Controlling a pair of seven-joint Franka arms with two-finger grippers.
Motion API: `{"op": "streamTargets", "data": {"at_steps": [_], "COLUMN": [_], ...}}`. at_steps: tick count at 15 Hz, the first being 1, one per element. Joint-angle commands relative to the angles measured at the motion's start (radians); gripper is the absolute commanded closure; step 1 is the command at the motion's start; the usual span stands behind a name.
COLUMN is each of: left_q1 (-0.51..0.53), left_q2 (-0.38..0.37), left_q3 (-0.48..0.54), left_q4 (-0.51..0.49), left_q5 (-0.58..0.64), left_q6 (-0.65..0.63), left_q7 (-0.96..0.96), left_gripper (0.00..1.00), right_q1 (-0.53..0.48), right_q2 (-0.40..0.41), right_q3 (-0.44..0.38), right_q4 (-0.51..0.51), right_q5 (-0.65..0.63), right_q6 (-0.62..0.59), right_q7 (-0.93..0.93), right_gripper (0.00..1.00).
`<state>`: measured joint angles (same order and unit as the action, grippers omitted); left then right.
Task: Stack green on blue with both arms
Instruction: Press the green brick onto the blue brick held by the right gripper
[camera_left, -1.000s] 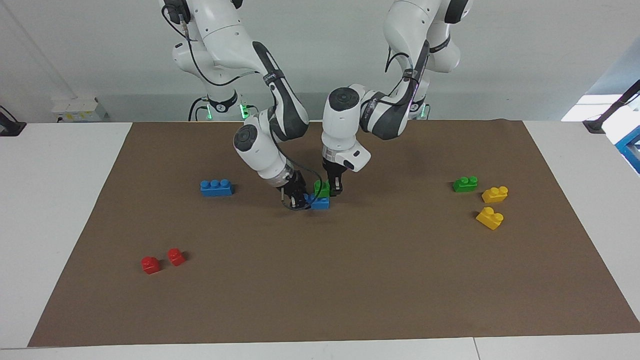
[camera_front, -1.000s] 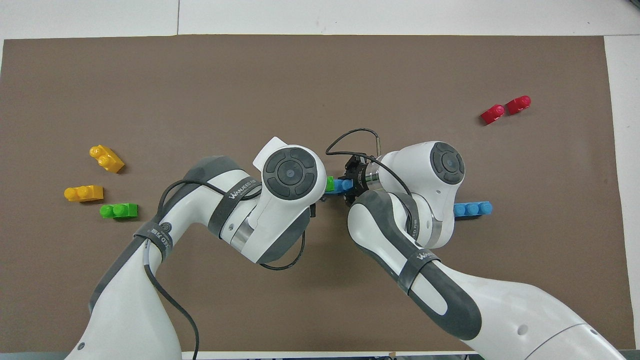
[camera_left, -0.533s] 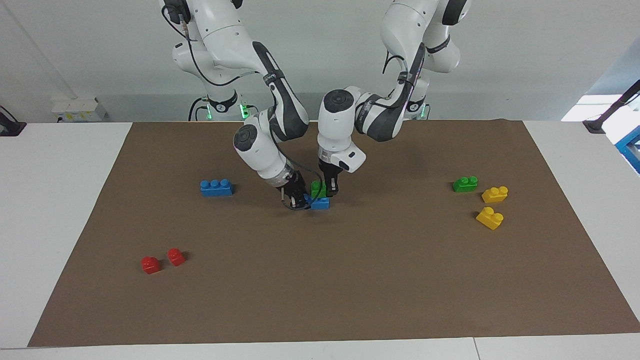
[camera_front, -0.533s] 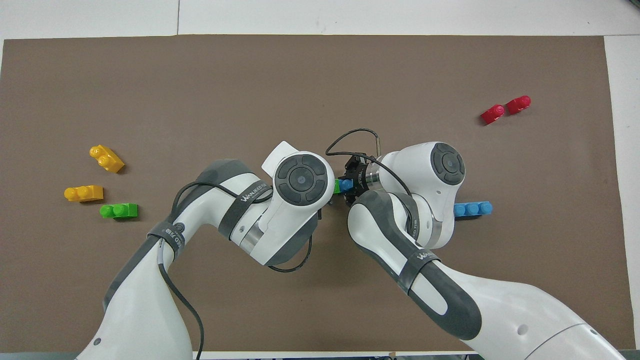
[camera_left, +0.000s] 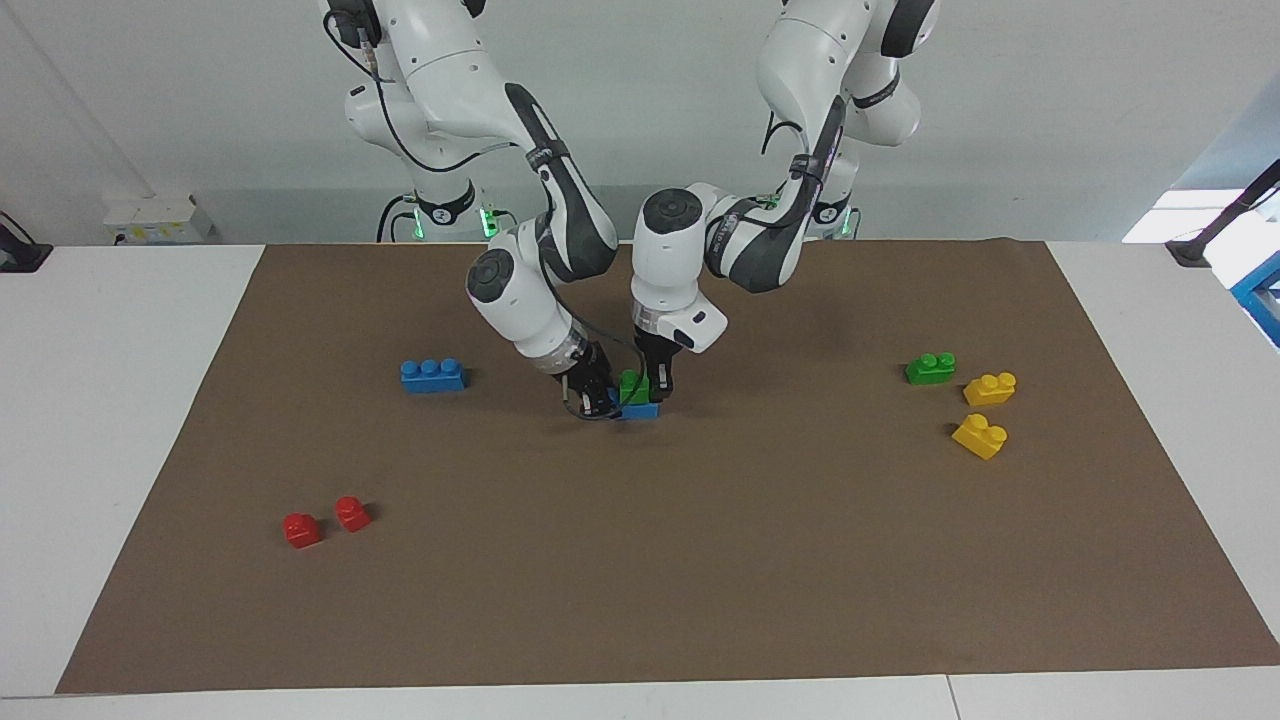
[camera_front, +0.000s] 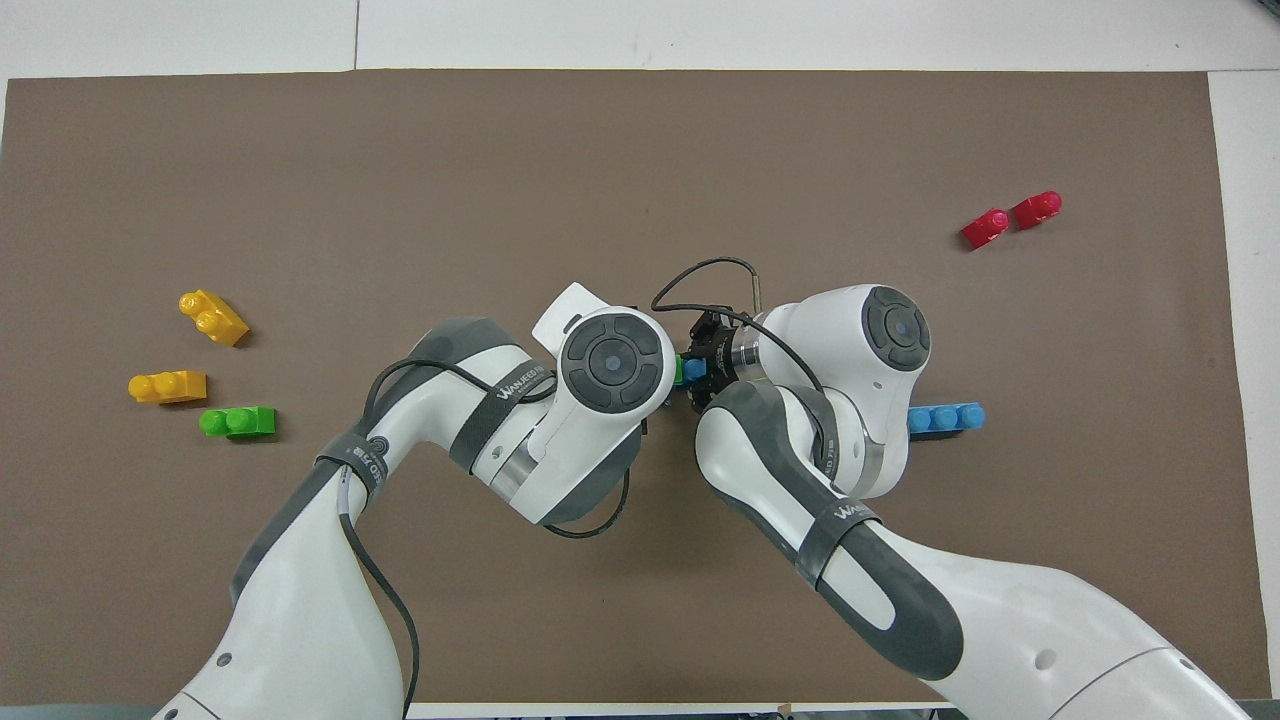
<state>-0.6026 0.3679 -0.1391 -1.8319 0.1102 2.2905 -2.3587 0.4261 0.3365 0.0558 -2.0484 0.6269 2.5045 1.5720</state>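
We're pinching the green brick (camera_left: 631, 387) in the left gripper (camera_left: 652, 384), seating it on the blue brick (camera_left: 640, 409) mid-mat. Right gripper (camera_left: 594, 395) jaws are clamping the blue brick's end, near the tabletop centre.

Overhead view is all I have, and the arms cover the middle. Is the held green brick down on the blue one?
Observer: Yes. In the facing view the green brick rests on top of the blue brick.
Operator: Is the blue one lifted?
Observer: No, it lies on the brown mat, and the right gripper grips its end.
Operator: Is the left gripper holding green?
Observer: Yes, the left gripper is shut on it from above.
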Motion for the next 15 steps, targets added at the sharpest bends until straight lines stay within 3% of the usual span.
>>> {"op": "streamTargets", "data": {"at_steps": [1, 4, 6, 15], "left_q1": [-0.011, -0.008, -0.008, 0.073], "left_q2": [0.017, 0.019, 0.013, -0.096], "left_q3": [0.021, 0.019, 0.019, 0.015], "left_q4": [0.013, 0.009, 0.006, -0.024], "left_q5": [0.043, 0.072, 0.072, 0.069], "left_q6": [0.009, 0.006, -0.005, -0.075], "left_q7": [-0.030, -0.010, 0.001, 0.197], "left_gripper": [1.00, 1.00, 0.01, 0.00], "right_q1": [0.003, 0.003, 0.003, 0.003], "right_q2": [-0.001, -0.001, -0.001, -0.001], "right_q3": [0.001, 0.001, 0.001, 0.001], "right_q4": [-0.033, -0.033, -0.035, -0.036], "right_q5": [0.036, 0.036, 0.036, 0.036], "right_q6": [0.037, 0.037, 0.037, 0.036], "right_q7": [-0.044, -0.044, -0.047, -0.079], "right_gripper": [1.00, 1.00, 1.00, 1.00]}}
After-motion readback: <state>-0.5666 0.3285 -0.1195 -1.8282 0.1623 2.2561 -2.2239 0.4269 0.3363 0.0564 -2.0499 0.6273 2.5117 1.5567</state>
